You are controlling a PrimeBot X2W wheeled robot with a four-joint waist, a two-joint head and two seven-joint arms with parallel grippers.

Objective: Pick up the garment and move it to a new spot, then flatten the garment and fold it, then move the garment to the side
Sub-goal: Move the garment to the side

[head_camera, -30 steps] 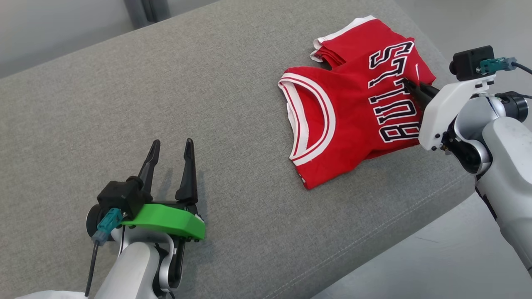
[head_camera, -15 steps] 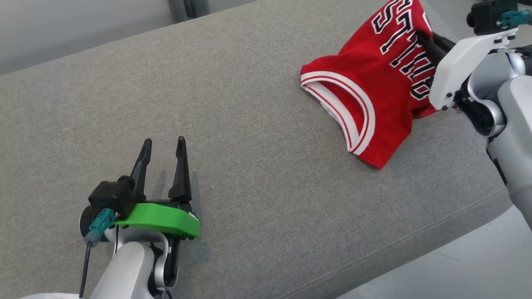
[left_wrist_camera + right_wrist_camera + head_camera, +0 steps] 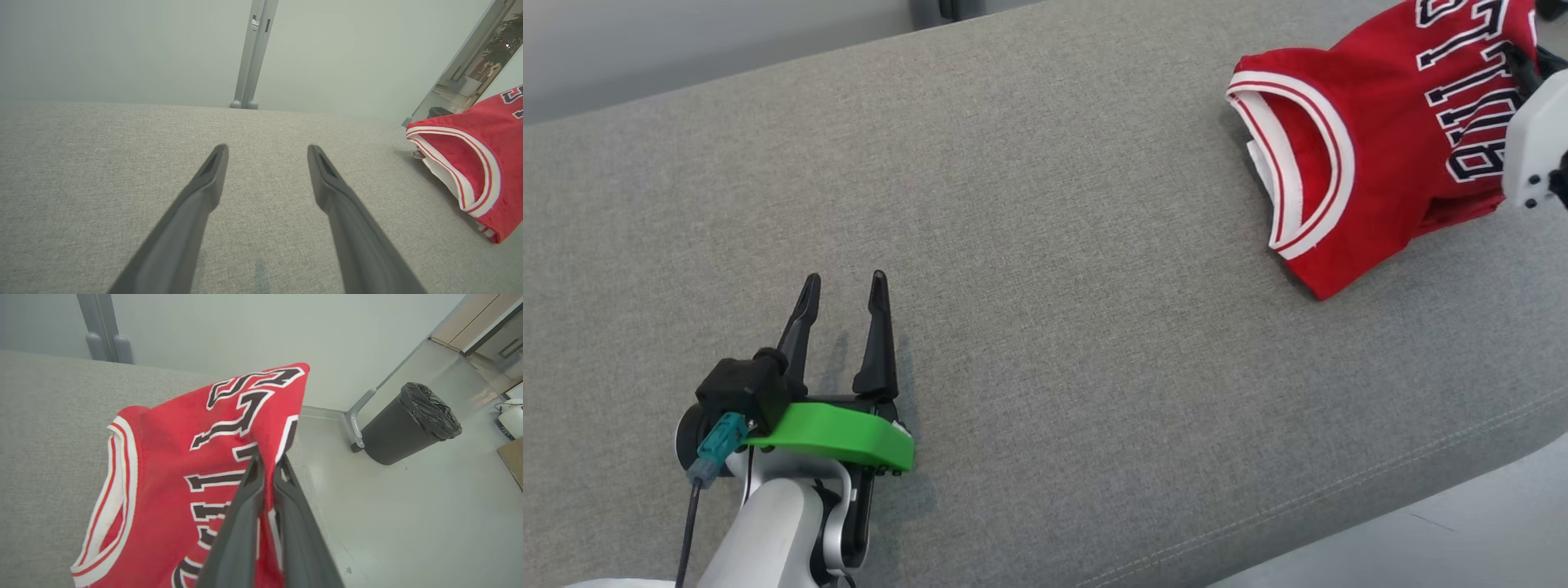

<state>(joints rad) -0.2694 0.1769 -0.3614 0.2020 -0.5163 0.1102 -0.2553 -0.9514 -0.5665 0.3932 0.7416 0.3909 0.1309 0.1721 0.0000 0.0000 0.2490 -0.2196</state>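
The garment (image 3: pixel 1372 163) is a red jersey with white trim and dark lettering, at the far right of the grey cushioned surface (image 3: pixel 1029 204). My right gripper (image 3: pixel 1513 59) is shut on its lettered edge and holds that side raised, while the neckline end still rests on the cushion. In the right wrist view the fingers pinch red cloth of the garment (image 3: pixel 171 457) at the right gripper (image 3: pixel 267 457). My left gripper (image 3: pixel 843 282) stands open low over the cushion at the lower left, far from the jersey. In the left wrist view the garment (image 3: pixel 470 163) lies right of the left gripper (image 3: pixel 267 149).
The cushion's front edge runs along the lower right, with pale floor (image 3: pixel 1462 547) beyond it. A black bin (image 3: pixel 408 424) stands on the floor past the cushion's end. A grey post (image 3: pixel 253 53) rises behind the cushion.
The head camera has swung, so everything has slid right in its view. My right gripper has lifted the jersey's lettered side off the cushion. The left gripper has shifted a little.
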